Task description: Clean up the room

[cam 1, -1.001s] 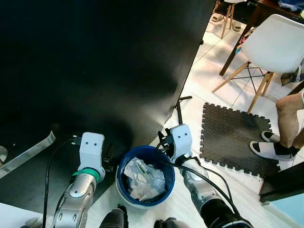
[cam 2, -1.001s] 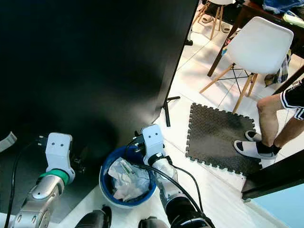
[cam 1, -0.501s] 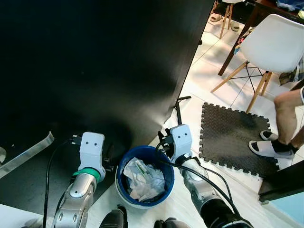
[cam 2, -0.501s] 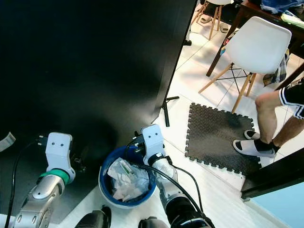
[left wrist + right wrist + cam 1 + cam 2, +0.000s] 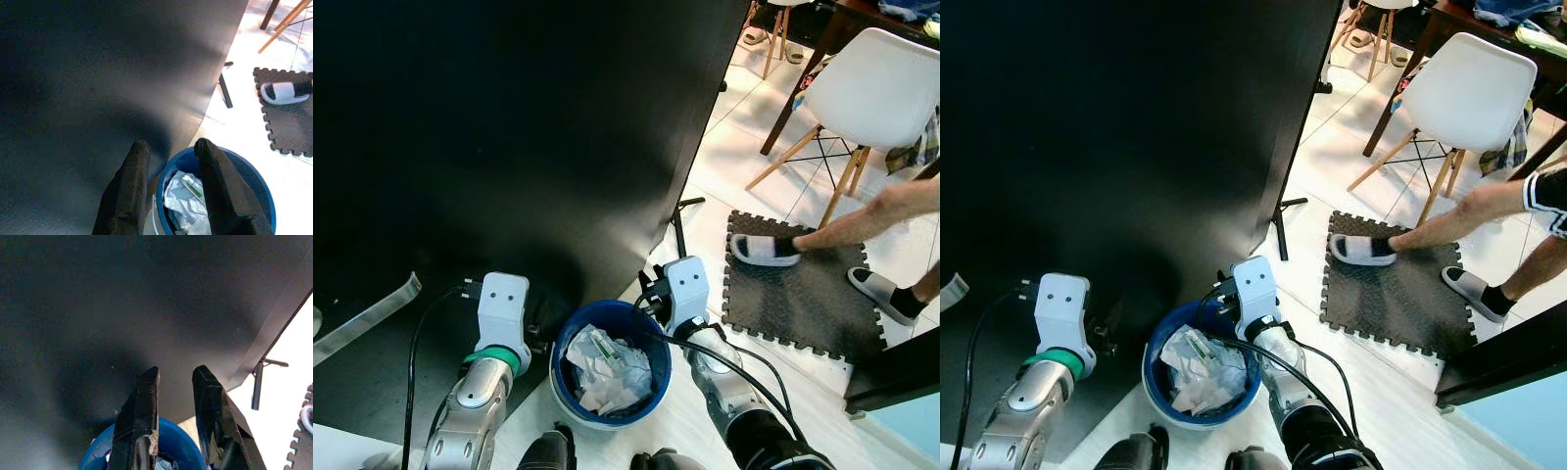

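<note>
Our left gripper (image 5: pixel 168 164) at left rim of round blue plastic bin (image 5: pixel 651 339), fingers narrowly parted, holding nothing. Our right gripper (image 5: pixel 176 391) at bin's right rim, fingers likewise narrow, empty. Bin on white tile floor (image 5: pixel 734 157) between our arms, holds crumpled white paper (image 5: pixel 607 377); no readable writing. Large black panel (image 5: pixel 509 147) just behind. Person's sandalled foot (image 5: pixel 762 249) on dark foam mat (image 5: pixel 803 304); white chair (image 5: pixel 871 78) beyond.
</note>
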